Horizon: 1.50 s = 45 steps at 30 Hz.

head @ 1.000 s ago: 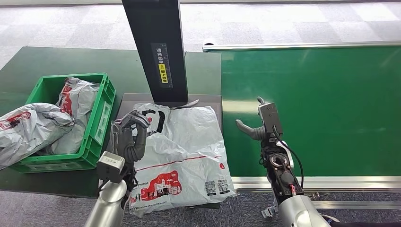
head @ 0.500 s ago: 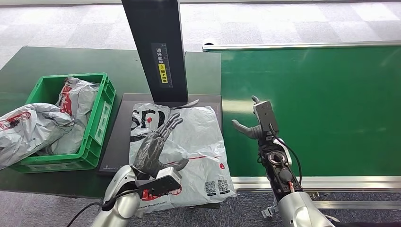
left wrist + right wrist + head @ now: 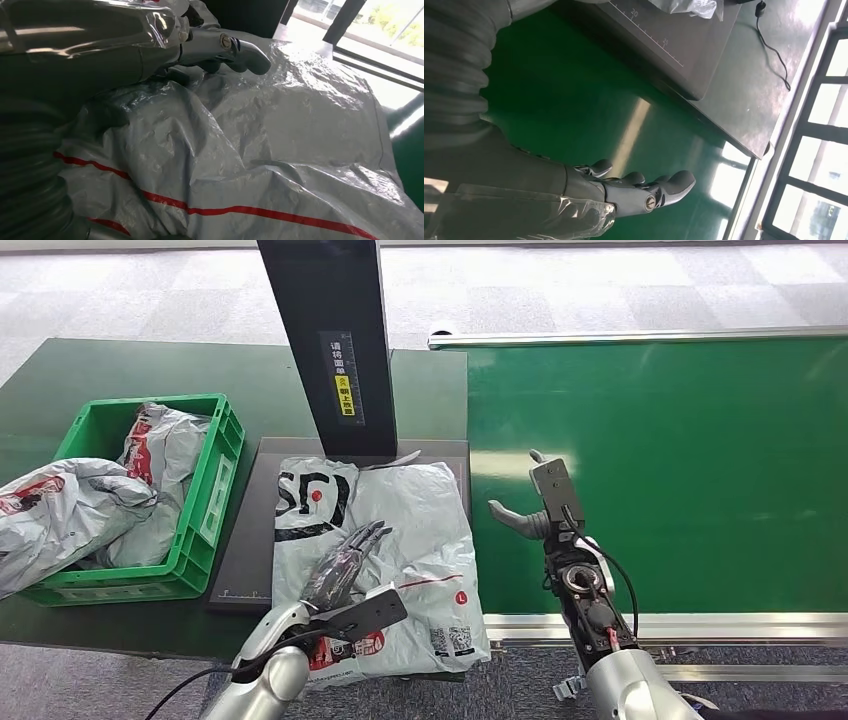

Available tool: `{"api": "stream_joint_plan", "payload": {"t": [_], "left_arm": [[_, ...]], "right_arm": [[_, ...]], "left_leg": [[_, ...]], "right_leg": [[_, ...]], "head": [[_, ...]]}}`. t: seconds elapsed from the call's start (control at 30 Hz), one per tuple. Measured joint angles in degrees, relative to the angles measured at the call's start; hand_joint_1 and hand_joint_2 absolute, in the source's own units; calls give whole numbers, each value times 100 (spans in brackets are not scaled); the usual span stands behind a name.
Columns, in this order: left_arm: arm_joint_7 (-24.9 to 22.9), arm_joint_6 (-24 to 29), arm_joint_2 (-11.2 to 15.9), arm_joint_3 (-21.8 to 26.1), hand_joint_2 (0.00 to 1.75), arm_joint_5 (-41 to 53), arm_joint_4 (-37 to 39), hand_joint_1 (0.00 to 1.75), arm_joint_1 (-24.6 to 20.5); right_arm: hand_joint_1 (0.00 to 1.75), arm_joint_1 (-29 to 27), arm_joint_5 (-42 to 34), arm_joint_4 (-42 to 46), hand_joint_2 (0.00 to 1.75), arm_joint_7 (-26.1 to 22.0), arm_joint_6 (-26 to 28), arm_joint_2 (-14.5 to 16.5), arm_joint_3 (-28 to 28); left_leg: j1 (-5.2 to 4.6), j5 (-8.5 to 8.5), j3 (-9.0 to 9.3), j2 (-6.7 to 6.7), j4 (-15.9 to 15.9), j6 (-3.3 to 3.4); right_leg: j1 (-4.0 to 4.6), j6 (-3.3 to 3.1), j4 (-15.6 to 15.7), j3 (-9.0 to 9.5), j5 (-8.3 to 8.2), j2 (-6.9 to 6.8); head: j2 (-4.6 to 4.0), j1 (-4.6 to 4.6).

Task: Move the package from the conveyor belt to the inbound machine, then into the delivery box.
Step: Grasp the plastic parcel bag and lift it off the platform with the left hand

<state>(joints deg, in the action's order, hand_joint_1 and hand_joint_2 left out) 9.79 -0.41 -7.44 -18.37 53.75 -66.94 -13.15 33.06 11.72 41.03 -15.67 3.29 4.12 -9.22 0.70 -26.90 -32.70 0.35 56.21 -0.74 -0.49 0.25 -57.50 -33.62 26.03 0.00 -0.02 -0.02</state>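
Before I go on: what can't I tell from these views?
- Head view: whether the left hand presses the package or hovers; its palm faces down.
- Left wrist view: its fingers are mostly behind the hand's cover.
- Head view: the crate floor, hidden under bags.

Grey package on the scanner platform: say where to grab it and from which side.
Grip the grey package by its near left edge, coming from the crate side with the left hand. It lies flat and slack, that edge overhangs the platform, and the hand already lies there.
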Motion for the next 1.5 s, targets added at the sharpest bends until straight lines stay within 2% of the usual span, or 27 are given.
{"api": "stream_joint_plan", "payload": {"t": [0.07, 0.1, 0.23, 0.37, 0.4, 0.63, 0.77, 0.93, 1.13, 1.27, 1.43, 1.5], "left_arm": [[-15, -99, -8, 10, 175, -100, 29, 51, 0], [1, -148, -13, 17, 175, -169, 39, 58, -1], [68, -208, -25, 35, 175, -307, 51, 58, -3], [82, -208, -28, 55, 175, -328, 51, 170, -17], [92, -202, -29, 63, 175, -342, 51, 173, -22], [444, 22, -41, 175, 175, -937, 8, 175, -41], [743, 329, -45, 246, 175, -1301, -118, 175, -29], [1255, 1040, -95, 388, 175, -1698, -400, 175, 22], [2282, 1945, -164, 460, 175, -2179, -1017, 175, 120], [2786, 2499, -193, 429, 175, -2397, -1518, 175, 153], [3012, 3731, -133, 131, 175, -2333, -2220, 175, 167], [3013, 3959, -119, 55, 175, -1971, -2419, 175, 164]], "right_arm": [[0, 0, 25, 0, 175, 19, 11, 8, -18], [0, -1, 32, 0, 175, 26, 19, 13, -21], [0, -9, 39, 0, 175, 36, 45, 21, -22], [0, -14, 39, 0, 175, 37, 50, 26, -22], [0, -17, 41, 1, 175, 37, 50, 28, -22], [0, -102, 142, 91, 175, 68, 31, 38, -22], [0, -119, 169, 151, 175, 69, -2, 37, -20], [0, -148, 207, 199, 175, 55, -8, 32, -20], [0, -162, 203, 204, 175, -48, -14, 9, -19], [0, -181, 175, 216, 175, -74, -46, -15, -17], [0, -182, 138, 221, 175, -117, -67, -34, -13], [0, -184, 127, 221, 175, -132, -67, -42, -11]], "left_leg": [[0, 0, 0, 0, 0, 0], [0, 0, 0, -1, 0, 0], [0, 1, 1, -1, 0, 0], [0, 1, 2, -1, 0, 0], [0, 1, 2, -1, 0, 0], [0, 1, 2, -1, 0, 0], [0, 1, 2, -1, 0, 0], [0, 1, 2, 0, 0, 0], [0, 0, 1, -1, 0, 0], [0, 0, 1, 0, 0, 0], [0, 0, 2, -1, 0, 0], [0, 0, 2, -1, 0, 0]], "right_leg": [[0, 0, 0, 0, 0, 0], [0, 0, 0, 1, 0, 0], [0, 0, 0, 3, 0, 0], [0, 0, 0, 3, 0, 0], [0, 0, 0, 3, 0, 0], [0, 0, 0, 3, 0, 0], [0, 0, 0, 3, 0, 0], [0, 0, 0, 2, 0, 0], [0, 0, 0, 1, 0, 0], [0, 0, 0, 1, 0, 0], [0, 0, 0, 2, 0, 0], [0, 0, 0, 2, 0, 0]], "head": [[0, 0], [-1, 0], [0, 0], [0, 1], [0, 0], [0, -1], [0, 0], [0, 0], [0, 0], [1, -1], [0, 0], [0, 0]]}}
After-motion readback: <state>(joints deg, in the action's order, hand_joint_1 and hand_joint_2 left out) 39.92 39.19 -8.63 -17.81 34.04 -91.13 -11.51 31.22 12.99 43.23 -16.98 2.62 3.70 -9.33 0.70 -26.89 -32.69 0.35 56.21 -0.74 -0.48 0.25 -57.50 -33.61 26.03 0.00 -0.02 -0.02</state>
